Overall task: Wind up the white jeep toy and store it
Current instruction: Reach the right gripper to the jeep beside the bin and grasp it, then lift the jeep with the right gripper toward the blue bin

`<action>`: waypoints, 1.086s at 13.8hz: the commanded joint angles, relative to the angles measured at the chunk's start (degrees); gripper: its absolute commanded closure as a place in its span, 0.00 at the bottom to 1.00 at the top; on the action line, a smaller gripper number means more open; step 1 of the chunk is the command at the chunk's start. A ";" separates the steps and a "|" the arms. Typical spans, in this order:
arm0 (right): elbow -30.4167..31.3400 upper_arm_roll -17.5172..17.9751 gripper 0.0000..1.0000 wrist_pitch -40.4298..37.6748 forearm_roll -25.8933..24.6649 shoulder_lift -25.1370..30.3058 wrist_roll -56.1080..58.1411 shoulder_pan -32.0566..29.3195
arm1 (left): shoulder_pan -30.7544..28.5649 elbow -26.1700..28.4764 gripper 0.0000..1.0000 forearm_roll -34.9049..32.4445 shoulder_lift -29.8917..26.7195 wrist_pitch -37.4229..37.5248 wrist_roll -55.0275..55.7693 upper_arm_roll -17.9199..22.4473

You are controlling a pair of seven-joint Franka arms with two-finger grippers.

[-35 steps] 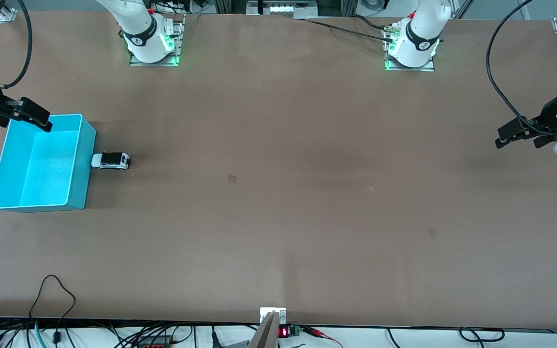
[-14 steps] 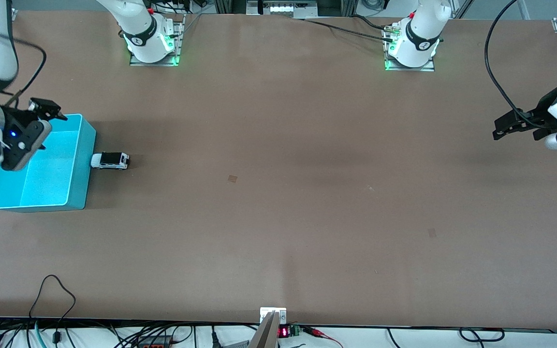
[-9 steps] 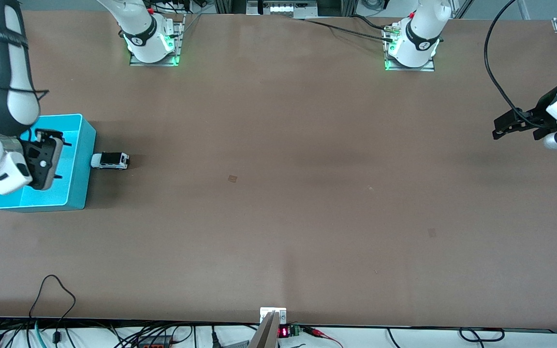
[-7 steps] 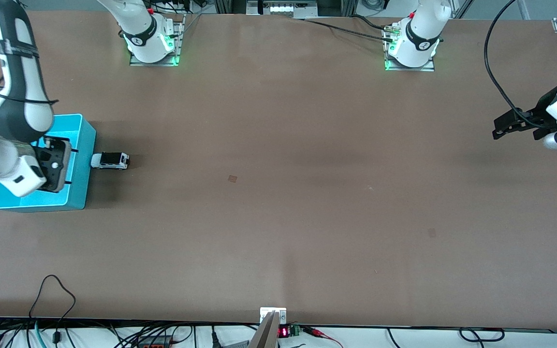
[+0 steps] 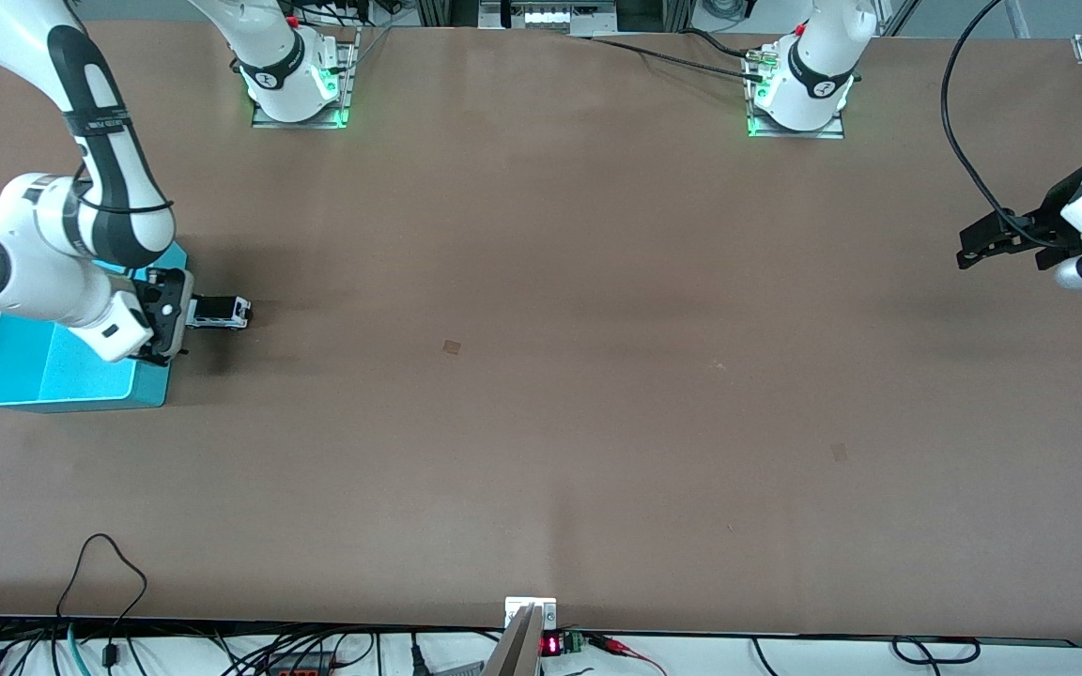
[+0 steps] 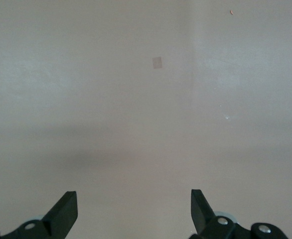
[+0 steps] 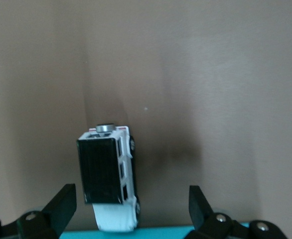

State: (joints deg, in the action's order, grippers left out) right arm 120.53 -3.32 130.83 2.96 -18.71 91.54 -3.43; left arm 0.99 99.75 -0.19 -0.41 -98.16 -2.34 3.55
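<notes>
The white jeep toy (image 5: 220,312) stands on the brown table, right beside the wall of the cyan bin (image 5: 29,376) that faces the left arm's end. Its black roof panel shows in the right wrist view, where the jeep (image 7: 110,177) lies between and just ahead of the spread fingers. My right gripper (image 5: 179,319) hangs open over that bin wall, at the jeep's end, holding nothing (image 7: 131,209). My left gripper (image 5: 973,253) waits open over bare table at the left arm's end (image 6: 133,209).
The bin's rim (image 7: 156,231) runs just under the right gripper's fingers. A small square mark (image 5: 452,346) sits on the table toward the middle. Cables (image 5: 109,573) trail along the table edge nearest the front camera.
My right arm has swung across the bin toward the jeep and turned its gripper downward over the bin wall. The jeep and bin have not moved; the left arm barely shifted.
</notes>
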 commanded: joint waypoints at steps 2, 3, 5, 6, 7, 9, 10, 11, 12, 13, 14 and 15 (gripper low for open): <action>8.22 0.50 0.00 8.38 1.35 3.16 1.62 -0.61 | -0.20 -0.79 0.00 -1.21 -0.29 1.30 -0.21 -0.03; 8.58 0.50 0.00 9.35 1.35 3.16 1.71 -0.53 | -0.20 -0.79 0.00 -1.21 -0.29 1.30 -0.21 -0.03; 9.98 0.50 0.00 11.02 1.35 3.16 1.71 -0.61 | -0.20 -0.79 0.00 -1.21 -0.29 1.30 -0.30 -0.03; 11.03 0.59 0.00 12.33 1.43 3.16 1.71 -0.53 | -0.29 -0.79 0.00 -1.13 -0.29 1.30 -0.30 -0.03; 11.56 0.59 0.00 13.04 1.35 3.16 1.71 -0.61 | -0.29 -0.79 0.00 -1.13 -0.29 1.30 -0.30 -0.03; 12.09 0.51 0.00 13.75 1.35 3.07 1.71 -0.61 | -0.29 -0.79 0.00 -1.13 -0.29 1.30 -0.30 -0.03; 12.53 0.59 0.00 14.28 1.43 3.07 1.71 -0.61 | -0.29 -0.79 0.00 -1.13 -0.29 1.30 -0.30 -0.03; 13.23 0.59 0.00 15.59 1.43 3.07 1.71 -0.70 | -0.29 -0.79 0.00 -1.13 -0.29 1.30 -0.30 -0.03; 13.59 0.59 0.00 16.30 1.43 2.98 1.63 -0.70 | -0.29 -0.79 0.00 -1.13 -0.29 1.30 -0.30 -0.03; 13.59 0.51 0.00 16.56 1.43 2.89 1.62 -0.70 | -0.29 -0.79 0.00 -1.13 -0.29 1.30 -0.30 0.05; 13.59 0.50 0.00 16.57 1.43 2.89 1.71 -0.70 | -0.29 -0.79 0.00 -1.13 -0.29 1.30 -0.30 -0.03; 13.59 0.50 0.00 16.57 1.43 2.98 1.71 -0.70 | -0.29 -0.79 0.00 -1.13 -0.29 1.39 -0.30 -0.03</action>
State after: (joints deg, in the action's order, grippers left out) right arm 132.59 -3.27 146.35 3.27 -17.29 91.57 -3.45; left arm 0.80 99.75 -0.19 -0.41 -97.98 -2.34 3.57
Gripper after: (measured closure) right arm 0.000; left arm 0.000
